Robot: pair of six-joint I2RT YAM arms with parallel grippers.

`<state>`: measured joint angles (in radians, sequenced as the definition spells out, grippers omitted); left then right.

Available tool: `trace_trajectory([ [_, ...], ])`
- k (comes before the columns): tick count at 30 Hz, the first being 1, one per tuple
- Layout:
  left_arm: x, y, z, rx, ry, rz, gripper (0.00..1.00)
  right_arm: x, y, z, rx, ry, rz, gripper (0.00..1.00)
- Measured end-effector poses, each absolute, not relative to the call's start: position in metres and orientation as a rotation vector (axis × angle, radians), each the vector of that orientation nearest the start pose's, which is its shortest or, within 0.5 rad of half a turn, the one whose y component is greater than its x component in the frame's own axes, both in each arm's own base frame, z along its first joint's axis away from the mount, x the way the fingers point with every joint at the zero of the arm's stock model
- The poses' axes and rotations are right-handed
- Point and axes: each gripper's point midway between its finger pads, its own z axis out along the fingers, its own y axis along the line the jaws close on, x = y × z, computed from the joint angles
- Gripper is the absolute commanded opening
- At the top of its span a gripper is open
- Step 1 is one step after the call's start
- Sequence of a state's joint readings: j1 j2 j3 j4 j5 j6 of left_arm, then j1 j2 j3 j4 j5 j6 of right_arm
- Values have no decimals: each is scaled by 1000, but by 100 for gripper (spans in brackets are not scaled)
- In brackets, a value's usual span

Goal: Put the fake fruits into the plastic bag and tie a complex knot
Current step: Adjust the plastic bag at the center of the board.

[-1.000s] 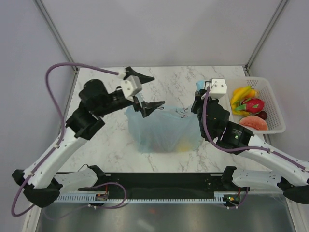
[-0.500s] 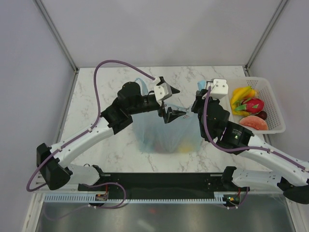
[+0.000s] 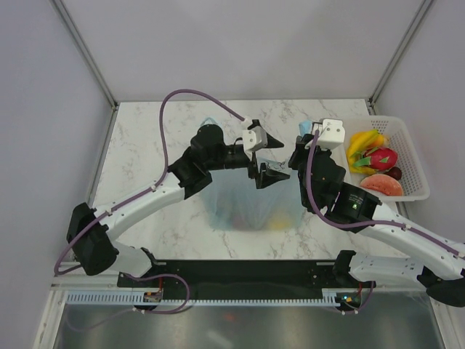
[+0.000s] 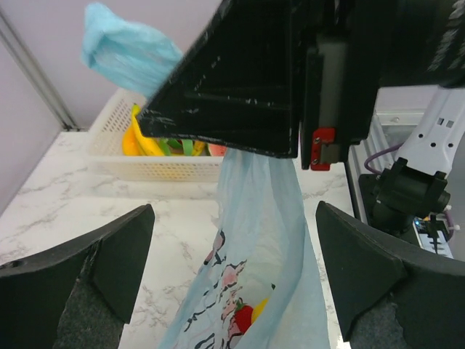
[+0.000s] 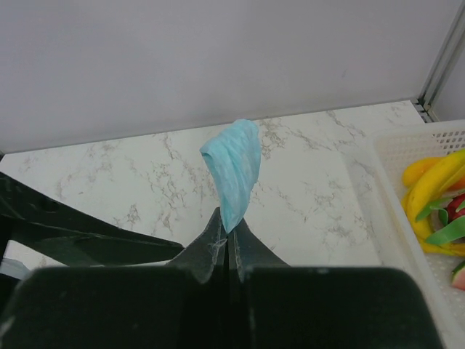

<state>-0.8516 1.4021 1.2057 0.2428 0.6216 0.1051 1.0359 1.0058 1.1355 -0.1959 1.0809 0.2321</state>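
plastic bag (image 5: pixel 234 171) handle, pinched in right claw (image 5: pixel 227 220) — left claw (image 3: pixel 273 156) agape

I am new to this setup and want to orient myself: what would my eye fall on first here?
The light-blue plastic bag stands out in the middle of the table, one handle pinched in the shut right gripper and poking up above it. The left gripper hangs wide open over the bag. At the right edge, a white basket holds bright fake fruits.
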Motion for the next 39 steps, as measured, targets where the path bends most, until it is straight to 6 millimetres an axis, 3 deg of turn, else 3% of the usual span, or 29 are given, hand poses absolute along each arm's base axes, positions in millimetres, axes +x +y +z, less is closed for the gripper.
trace_trajectory([
  [6, 227, -419, 316, 1211, 1215, -1091, 99, 271, 161, 375, 178, 1594, 91, 0],
  [12, 233, -422, 290, 1202, 1253, -1080, 86, 271, 159, 374, 177, 1595, 73, 0],
  [16, 233, -418, 263, 1193, 1286, -1067, 81, 271, 158, 374, 170, 1595, 60, 0],
  [20, 232, -411, 235, 1185, 1339, -1054, 64, 271, 158, 375, 167, 1594, 58, 0],
  [25, 232, -411, 232, 1155, 1331, -1052, 15, 271, 158, 376, 169, 1586, 63, 0],
  [26, 232, -411, 232, 1149, 1321, -1050, 4, 271, 158, 376, 165, 1586, 61, 11],
  [28, 233, -409, 230, 1133, 1321, -1042, 2, 271, 159, 375, 154, 1587, 64, 37],
  [29, 233, -409, 229, 1131, 1324, -1038, 2, 271, 160, 375, 143, 1588, 65, 69],
  [30, 233, -407, 227, 1129, 1330, -1035, 2, 270, 162, 376, 125, 1589, 78, 81],
  [32, 232, -403, 225, 1125, 1337, -1029, 2, 267, 165, 376, 66, 1592, 106, 97],
  [39, 228, -396, 237, 1107, 1313, -1018, 2, 244, 158, 376, -43, 1578, 236, 98],
])
